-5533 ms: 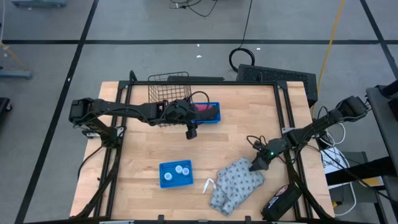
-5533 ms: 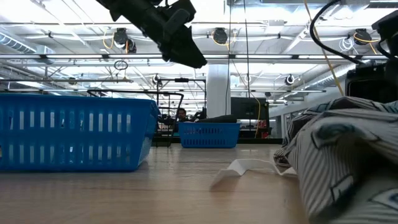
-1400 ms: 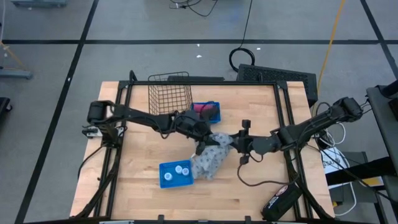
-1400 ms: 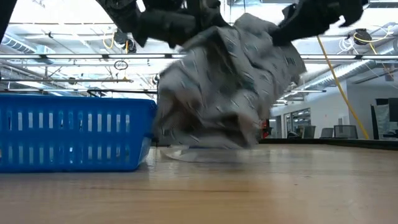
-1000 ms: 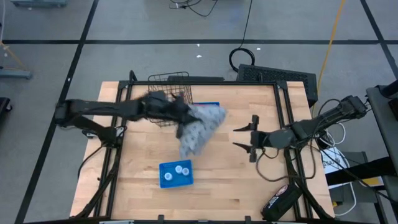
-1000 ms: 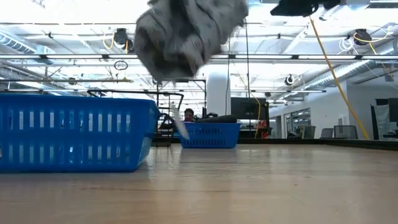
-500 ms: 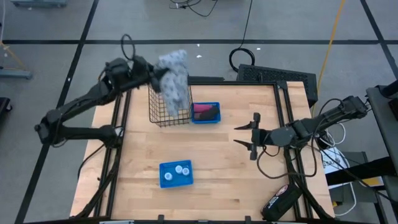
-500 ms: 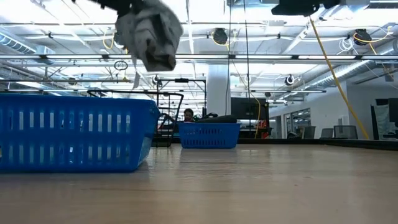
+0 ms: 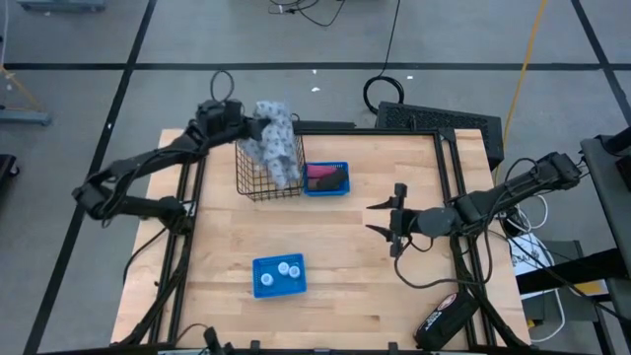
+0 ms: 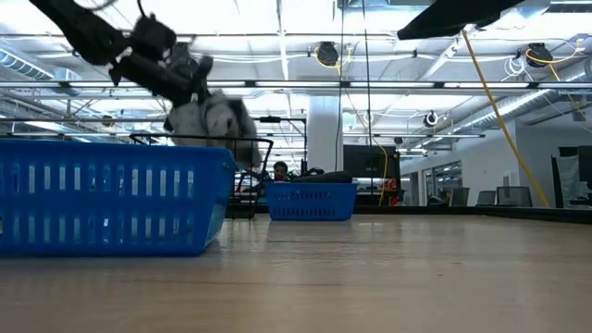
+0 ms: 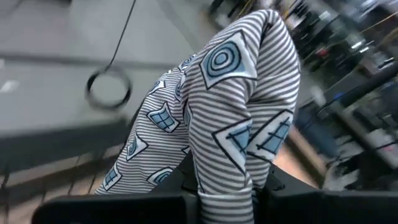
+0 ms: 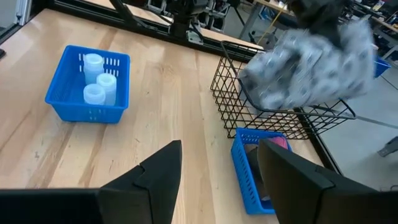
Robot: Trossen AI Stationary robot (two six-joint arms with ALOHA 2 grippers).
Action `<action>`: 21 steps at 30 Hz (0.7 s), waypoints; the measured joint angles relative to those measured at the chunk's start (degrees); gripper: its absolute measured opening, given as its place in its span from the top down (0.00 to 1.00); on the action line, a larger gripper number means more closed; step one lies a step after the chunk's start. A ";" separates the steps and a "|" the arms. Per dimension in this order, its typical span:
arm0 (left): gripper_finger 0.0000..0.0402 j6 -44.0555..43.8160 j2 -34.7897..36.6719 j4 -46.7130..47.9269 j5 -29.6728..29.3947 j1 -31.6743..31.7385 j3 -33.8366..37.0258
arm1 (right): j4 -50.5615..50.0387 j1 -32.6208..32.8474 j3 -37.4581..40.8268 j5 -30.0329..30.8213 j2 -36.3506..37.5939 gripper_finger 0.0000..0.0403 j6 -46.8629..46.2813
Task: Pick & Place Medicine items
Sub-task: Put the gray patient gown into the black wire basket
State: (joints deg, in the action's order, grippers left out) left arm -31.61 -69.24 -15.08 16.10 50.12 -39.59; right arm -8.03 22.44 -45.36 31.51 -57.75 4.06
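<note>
Left gripper (image 9: pixel 248 126) sits over the far left rim of the wire basket (image 9: pixel 268 166), jaws clamped on a patterned cloth (image 9: pixel 274 146). The cloth hangs from the jaws down into the basket; in the left wrist view its striped folds (image 11: pixel 236 118) fill the middle of the picture, pinched between the dark fingers (image 11: pixel 186 202).

Right gripper (image 9: pixel 383 219) hovers above the bare tabletop (image 9: pixel 355 286) right of centre, pointing toward the left arm, jaws wide and holding nothing. Its wrist view looks past the spread fingers (image 12: pixel 158 171) at the basket (image 12: pixel 273 106) and both trays.

Three white bottles (image 9: pixel 283 269) stand together in a small blue tray (image 9: pixel 278 275) near the front edge, well apart from both grippers. The right wrist view shows them upright at one end of the tray (image 12: pixel 74 99), touching or nearly touching each other.

Second blue tray (image 9: pixel 325 179) lies just beside the basket on its right, holding a pink block (image 9: pixel 321 173) and something dark I cannot make out.
</note>
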 joint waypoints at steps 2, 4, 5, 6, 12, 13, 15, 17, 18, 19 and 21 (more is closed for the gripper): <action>0.87 -0.51 -2.40 -1.07 -0.25 -0.36 1.12 | -0.03 0.00 0.00 -0.02 -0.07 0.51 0.06; 0.87 -0.62 -4.27 -2.74 -0.82 -0.69 1.38 | 0.04 0.00 0.00 0.00 -0.04 0.51 -0.09; 0.87 -0.62 -5.21 -3.53 -1.10 -0.78 1.40 | 0.04 0.00 0.00 0.00 -0.03 0.51 -0.15; 0.87 -0.63 -6.25 -3.81 -1.17 -0.75 1.45 | 0.04 0.00 0.00 -0.01 -0.05 0.51 -0.15; 0.87 -1.97 -11.18 -7.25 0.56 -0.80 1.57 | 0.04 0.02 0.00 0.00 -0.05 0.51 -0.27; 0.87 -1.97 -11.59 -7.23 0.50 -0.81 1.56 | 0.04 0.00 0.00 0.00 -0.05 0.51 -0.27; 0.87 -1.99 -12.32 -7.16 0.52 -0.80 1.54 | 0.04 0.00 0.00 0.00 -0.05 0.51 -0.29; 0.83 -2.08 -12.76 -6.56 0.48 -0.82 1.50 | 0.04 0.00 0.00 0.00 -0.05 0.51 -0.29; 0.81 -2.21 -12.86 -5.35 0.45 -0.82 1.61 | 0.04 0.01 0.00 0.00 -0.05 0.51 -0.26; 0.79 -2.14 -13.04 -4.75 0.40 -0.86 1.73 | 0.04 0.00 0.00 0.00 -0.04 0.51 -0.25; 0.74 -1.97 -13.02 -4.80 0.31 -1.00 1.74 | 0.04 0.00 0.02 0.00 -0.05 0.51 -0.25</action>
State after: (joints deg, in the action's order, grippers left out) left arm -33.58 -82.25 -19.88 16.42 49.12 -37.85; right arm -7.99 22.44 -45.34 31.51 -57.80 3.81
